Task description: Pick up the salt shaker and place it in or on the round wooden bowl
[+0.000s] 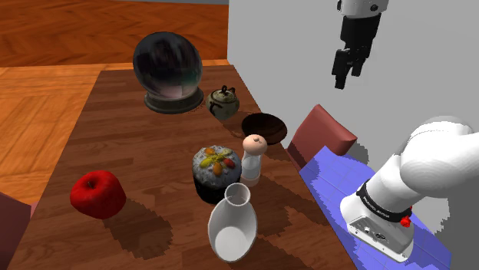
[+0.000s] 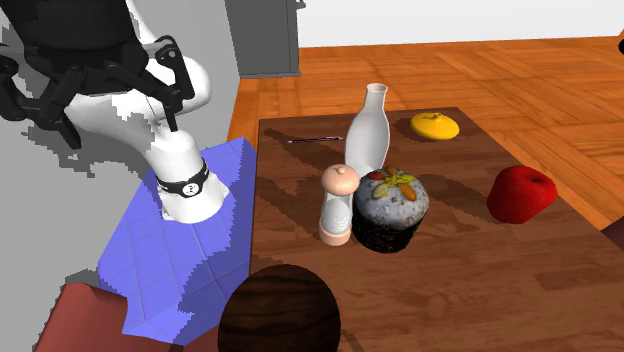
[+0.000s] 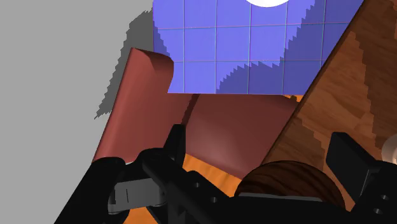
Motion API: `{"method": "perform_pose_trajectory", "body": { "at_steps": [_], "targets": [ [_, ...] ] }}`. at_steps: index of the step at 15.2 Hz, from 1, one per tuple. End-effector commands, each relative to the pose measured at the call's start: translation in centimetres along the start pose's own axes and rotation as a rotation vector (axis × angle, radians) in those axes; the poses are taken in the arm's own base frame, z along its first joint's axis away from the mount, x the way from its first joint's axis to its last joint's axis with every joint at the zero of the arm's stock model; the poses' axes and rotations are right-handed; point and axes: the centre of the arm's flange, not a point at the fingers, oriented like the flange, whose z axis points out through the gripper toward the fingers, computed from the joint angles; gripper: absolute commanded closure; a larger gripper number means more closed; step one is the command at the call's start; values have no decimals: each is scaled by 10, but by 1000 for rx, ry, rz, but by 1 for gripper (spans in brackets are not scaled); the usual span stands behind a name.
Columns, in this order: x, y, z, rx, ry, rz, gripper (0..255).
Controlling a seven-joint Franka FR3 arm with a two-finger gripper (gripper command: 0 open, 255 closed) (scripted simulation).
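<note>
We see the salt shaker [image 1: 252, 159] upright mid-frame, beside the cake [image 1: 215, 173], below the wooden bowl [image 1: 265, 129]. Probably light, rigid, tippy: we'd clasp under its knob. The gripper [image 1: 348, 77], upper right, gapes empty.

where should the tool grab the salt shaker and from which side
Grip the pink-capped white salt shaker around its narrow white body below the rounded cap, coming straight down from above: it stands upright, and the dark decorated cake sits close on one side.
</note>
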Motion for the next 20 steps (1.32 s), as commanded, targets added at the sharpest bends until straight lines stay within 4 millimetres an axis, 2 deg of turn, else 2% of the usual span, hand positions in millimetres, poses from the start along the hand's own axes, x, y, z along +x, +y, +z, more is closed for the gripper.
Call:
{"method": "perform_pose_trajectory", "body": {
  "at_steps": [1,20],
  "targets": [
    [0,0,0,0,0,0,0],
    [105,-220,46,43,-58,35,0]
  ]
}}
